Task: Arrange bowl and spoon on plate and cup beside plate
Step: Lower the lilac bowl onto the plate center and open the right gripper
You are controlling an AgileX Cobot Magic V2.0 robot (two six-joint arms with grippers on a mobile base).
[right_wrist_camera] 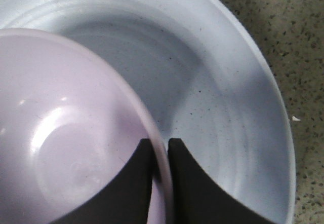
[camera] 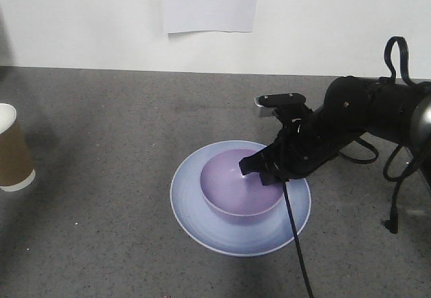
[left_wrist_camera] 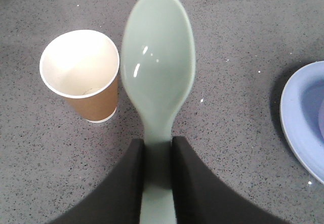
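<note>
1. The right tool (camera: 259, 166) is closed narrow on the bowl (camera: 241, 189). One finger is inside the wall and one outside, pinching the rim on the side toward the table's (camera: 101, 109) right edge. The bowl sits in the middle of the plate (camera: 202, 225), which lies mid-table.
2. If this tool lifts or pulls back before it opens, the light bowl would likely tip or drag. It could slide the plate along with it.
3. The left tool (left_wrist_camera: 158, 145) grips the spoon (left_wrist_camera: 159, 67) by its handle, scoop forward, over bare table between cup and plate.
4. The smooth, thin handle could swivel in that pinch. Let go too high or off-centre, the spoon may bounce off the plate's rim.
5. The cup (left_wrist_camera: 81, 74) stands upright near the table's left edge, well apart from the plate. It looks tall and light, so a sweep of the left arm could topple it. Bringing the spoon in while the right arm hangs over the bowl risks the arms meeting.
</note>
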